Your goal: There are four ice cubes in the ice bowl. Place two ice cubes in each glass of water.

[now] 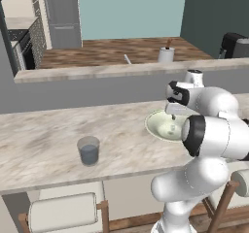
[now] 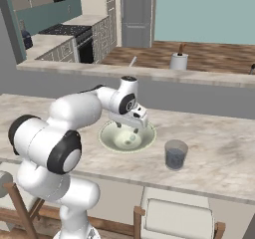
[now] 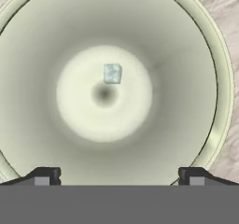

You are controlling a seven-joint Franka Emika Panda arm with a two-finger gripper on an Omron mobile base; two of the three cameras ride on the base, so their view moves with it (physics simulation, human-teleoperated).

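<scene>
The two-finger pincer point(image 3: 116, 174) hangs over the wide, shallow pale cream-green bowl point(image 3: 186, 55), its dark fingertips point(image 3: 44, 175) spread wide apart with nothing between them. One tiny translucent whitish ice cube point(image 3: 112, 73) lies on the bowl's flat bottom, just beside the centre. The bowl rests on the pale marble-patterned table point(image 1: 44, 140). From the left base camera a short clear grey tumbler of bluish water point(image 1: 89, 150) stands on the table well apart from the bowl; from the right, a like tumbler point(image 2: 176, 154) stands near it. Farther off, a white mug with a brown stick point(image 2: 179, 59) sits on the wooden surface behind the ledge.
</scene>
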